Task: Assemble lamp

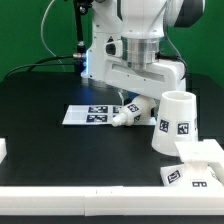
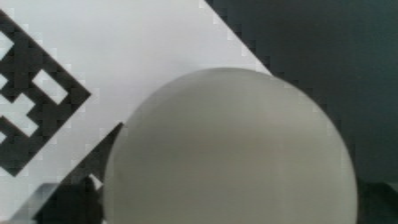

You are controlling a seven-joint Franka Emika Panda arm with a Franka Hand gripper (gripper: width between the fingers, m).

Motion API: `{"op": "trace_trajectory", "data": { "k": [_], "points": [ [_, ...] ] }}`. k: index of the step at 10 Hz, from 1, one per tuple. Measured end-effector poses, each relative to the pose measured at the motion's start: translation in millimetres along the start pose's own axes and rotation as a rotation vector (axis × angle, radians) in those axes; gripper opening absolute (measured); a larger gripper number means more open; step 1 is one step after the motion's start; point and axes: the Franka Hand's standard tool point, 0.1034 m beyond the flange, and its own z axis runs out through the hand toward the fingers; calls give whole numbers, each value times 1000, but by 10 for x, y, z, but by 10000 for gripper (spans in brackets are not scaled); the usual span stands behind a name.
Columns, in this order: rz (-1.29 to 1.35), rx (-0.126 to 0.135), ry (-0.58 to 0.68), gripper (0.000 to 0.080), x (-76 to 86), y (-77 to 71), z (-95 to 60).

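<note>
Item: bulb [image 2: 222, 150], sitting directly under the claw [image 1: 127, 105], at the edge of the marker board [image 2: 160, 50]; we could not tell whether the claw gripped it. We judged a centred, gentle closure round its dome advisable.

No legible text, only tag patterns.

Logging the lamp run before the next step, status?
Gripper low at round white plastic bulb, jaws' grip unclear. Large tapered white cup-shaped shade standing, stepped white square base apart. Nothing seen in the way.
</note>
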Motion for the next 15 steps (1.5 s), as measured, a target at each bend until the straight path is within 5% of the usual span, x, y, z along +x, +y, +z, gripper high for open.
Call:
{"op": "trace_trajectory", "data": {
  "k": [5, 7, 10, 13, 15],
  "points": [
    [17, -4, -12, 565, 4, 17, -8],
    [205, -12, -57, 565, 101, 73, -186],
    [591, 76, 5, 567, 324, 226, -241],
    [737, 59, -12, 567, 317, 281, -106],
    [904, 72, -30, 567, 539, 354, -89]
  ]
}}
